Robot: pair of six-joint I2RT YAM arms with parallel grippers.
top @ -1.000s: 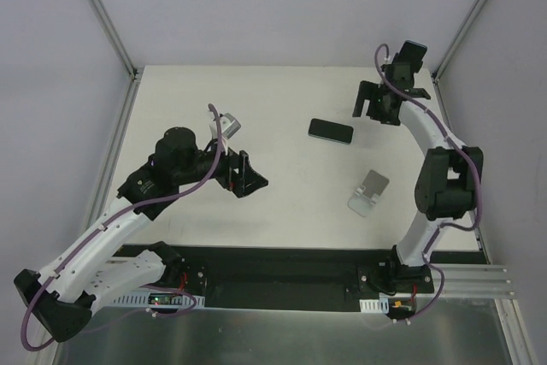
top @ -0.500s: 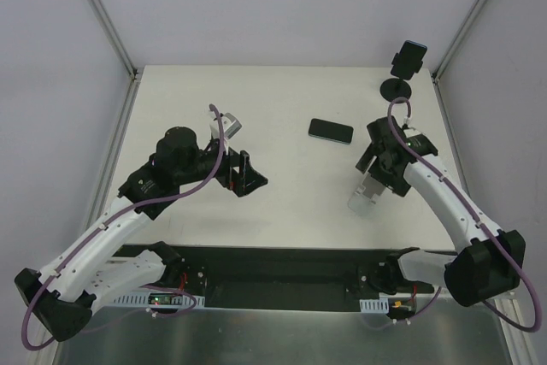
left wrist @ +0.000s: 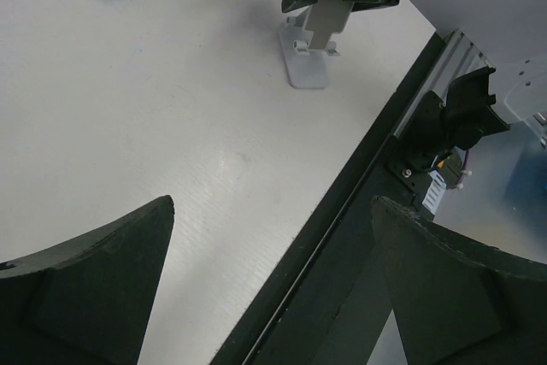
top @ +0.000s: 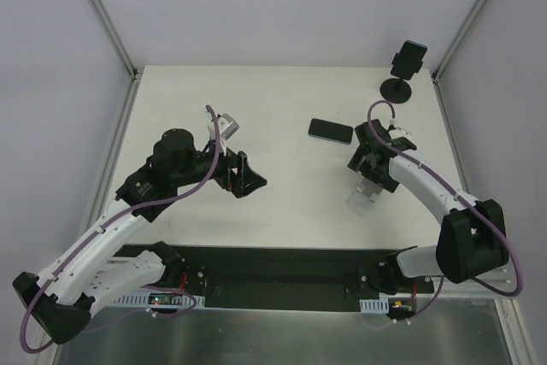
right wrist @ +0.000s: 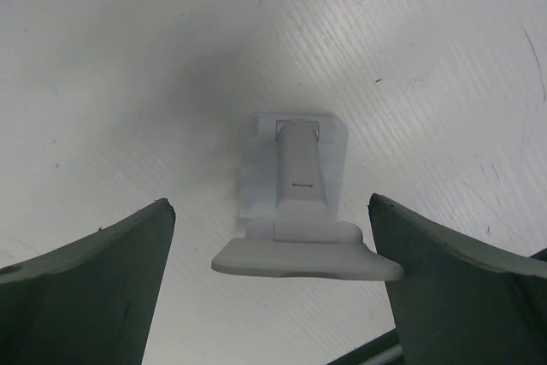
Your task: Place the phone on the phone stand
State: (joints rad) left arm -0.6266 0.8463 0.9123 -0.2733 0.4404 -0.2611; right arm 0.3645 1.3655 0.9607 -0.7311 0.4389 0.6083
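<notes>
- The phone stand (right wrist: 291,168) sits directly beneath the right gripper (top: 370,164). It is framed between the widely parted fingers (right wrist: 94,288), with a strip of table showing on each side. Its rest plate is bare.
- Well beyond that gripper, at the far right corner, a black mount (top: 398,89) on a round foot clamps a dark device (top: 410,55).
- The phone (top: 331,130) lies flat with its dark face up, just beyond the right gripper and to its left. Its long axis runs roughly left to right, crosswise to the gripper's reach.
- The stand's flat base points away from the right wrist, and its rest plate is on the near side.
- The left gripper (left wrist: 272,211) is spread wide over bare table with nothing between its fingers. The stand and phone lie ahead of it.
- The table (top: 282,91) is white and matte. Pale walls (top: 273,6) and metal posts (top: 102,14) enclose it, and a black rail (top: 282,275) runs along the near edge.
</notes>
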